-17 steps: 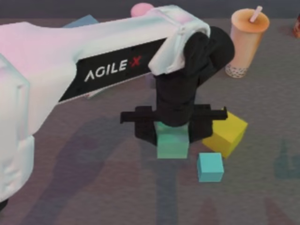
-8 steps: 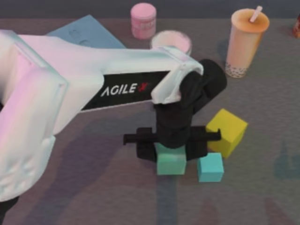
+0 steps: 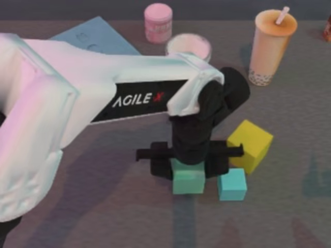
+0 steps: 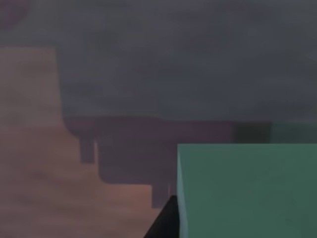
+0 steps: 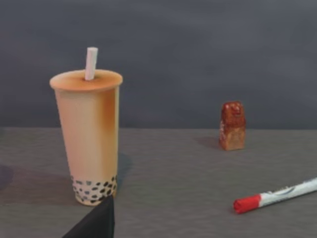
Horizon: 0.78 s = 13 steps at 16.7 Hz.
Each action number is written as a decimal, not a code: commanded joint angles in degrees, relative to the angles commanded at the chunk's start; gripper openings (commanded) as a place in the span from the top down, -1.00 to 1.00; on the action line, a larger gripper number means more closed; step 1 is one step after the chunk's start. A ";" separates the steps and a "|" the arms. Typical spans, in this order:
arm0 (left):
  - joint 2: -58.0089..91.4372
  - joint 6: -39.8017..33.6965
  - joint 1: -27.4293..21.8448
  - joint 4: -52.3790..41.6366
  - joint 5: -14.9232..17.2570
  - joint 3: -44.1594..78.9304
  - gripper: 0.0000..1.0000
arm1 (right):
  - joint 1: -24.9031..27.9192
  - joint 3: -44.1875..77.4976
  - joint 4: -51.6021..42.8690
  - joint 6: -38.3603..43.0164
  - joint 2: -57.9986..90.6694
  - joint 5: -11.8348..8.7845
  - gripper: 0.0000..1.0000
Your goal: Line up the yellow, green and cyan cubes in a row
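Observation:
The mint green cube (image 3: 189, 181) sits between the fingers of my left gripper (image 3: 189, 170), which is shut on it from above. In the left wrist view the green cube (image 4: 247, 191) fills the near corner, with one black finger (image 4: 166, 222) against its side. The small cyan cube (image 3: 231, 184) stands just right of the green one, a narrow gap apart. The yellow cube (image 3: 250, 145), the largest, is turned at an angle behind the cyan cube and slightly to its right. My right arm is outside the top view.
A bubble tea cup (image 3: 271, 46) stands at the back right, also seen as the bubble tea cup (image 5: 89, 139). A pink jar (image 3: 158, 21), a pink dish (image 3: 189, 45) and a blue book (image 3: 95, 33) lie at the back. A brown seal (image 5: 232, 126) and a red-capped marker (image 5: 277, 196) lie to the right.
My left arm came toward the table's front with the green cube, setting it level beside the cyan cube. Over the last half second it has barely moved.

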 joint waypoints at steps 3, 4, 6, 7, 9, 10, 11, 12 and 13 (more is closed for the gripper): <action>0.00 0.00 0.00 0.00 0.00 0.00 -0.06 | 0.00 0.00 0.00 0.00 0.00 0.00 -1.00; 0.00 0.00 0.00 0.00 0.00 0.00 -0.21 | 0.00 0.00 0.00 0.00 0.00 0.00 -1.00; 0.00 0.00 0.00 0.00 0.00 0.00 -0.51 | 0.00 0.00 0.00 0.00 0.00 0.00 -1.00; 0.00 0.00 0.00 0.00 0.00 0.00 -0.66 | 0.00 0.00 0.00 0.00 0.00 0.00 -1.00; 0.00 0.00 0.00 0.00 0.00 0.00 -0.96 | 0.00 0.00 0.00 0.00 0.00 0.00 -1.00; 0.00 0.00 0.00 0.00 0.00 0.00 -1.00 | 0.00 0.00 0.00 0.00 0.00 0.00 -1.00; 0.00 0.00 0.00 0.00 0.00 0.00 -1.00 | 0.00 0.00 0.00 0.00 0.00 0.00 -1.00; 0.00 0.00 0.00 0.00 0.00 0.00 -1.00 | 0.00 0.00 0.00 0.00 0.00 0.00 -1.00; 0.00 0.00 0.00 0.00 0.00 0.00 -1.00 | 0.00 0.00 0.00 0.00 0.00 0.00 -1.00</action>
